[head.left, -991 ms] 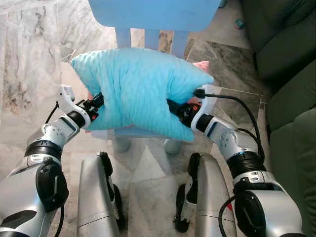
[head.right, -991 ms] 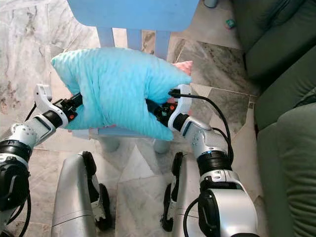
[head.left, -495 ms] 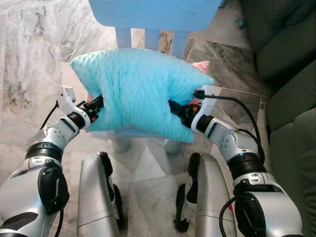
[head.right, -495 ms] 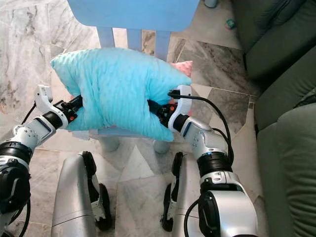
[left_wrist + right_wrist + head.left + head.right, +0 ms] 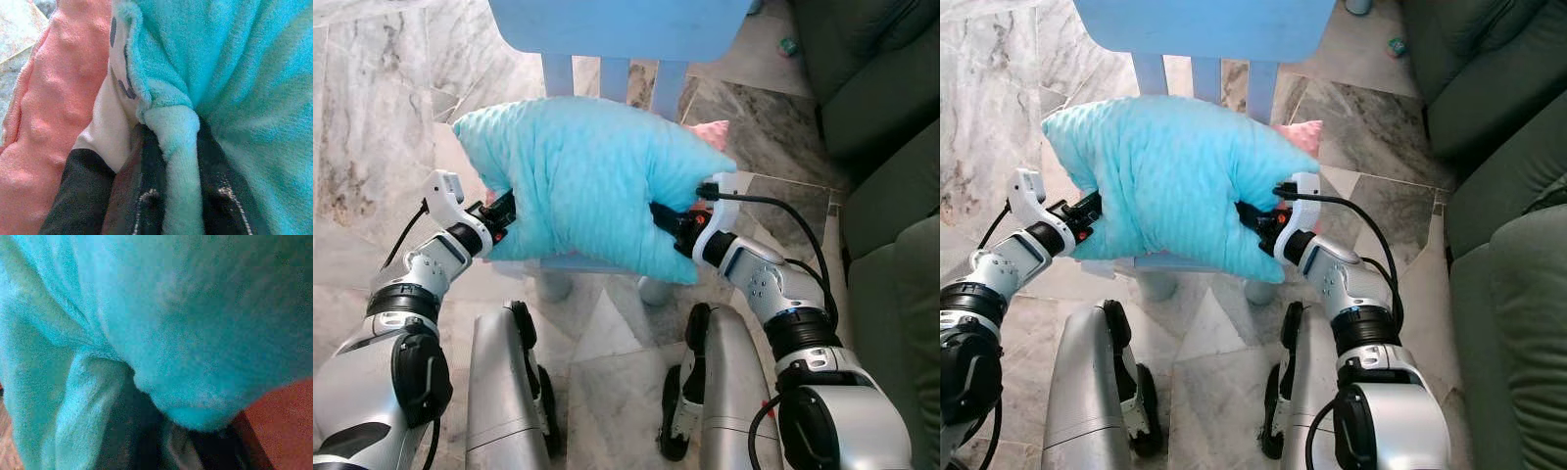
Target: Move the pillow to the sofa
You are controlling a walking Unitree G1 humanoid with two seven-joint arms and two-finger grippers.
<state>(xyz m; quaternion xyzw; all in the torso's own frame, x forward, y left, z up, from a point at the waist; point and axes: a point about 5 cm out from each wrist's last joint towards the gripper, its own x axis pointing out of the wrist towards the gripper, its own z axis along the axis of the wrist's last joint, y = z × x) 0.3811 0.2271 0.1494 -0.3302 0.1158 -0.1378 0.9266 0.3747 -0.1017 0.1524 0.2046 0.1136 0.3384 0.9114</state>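
pillow [image 5: 592, 181] held up over blue chair [image 5: 617, 24] | left end effector [image 5: 504, 209] clamped on its edge — right end effector [image 5: 671, 220] too | sofa [image 5: 891, 196] waits right — carrying next

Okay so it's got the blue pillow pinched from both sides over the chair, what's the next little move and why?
Probably lift a bit, then turn right toward the sofa. The left gripper and the right gripper each pinch a fold of the pillow, which hangs close over the chair and a pink cushion behind it, so clearing those first seems wise.
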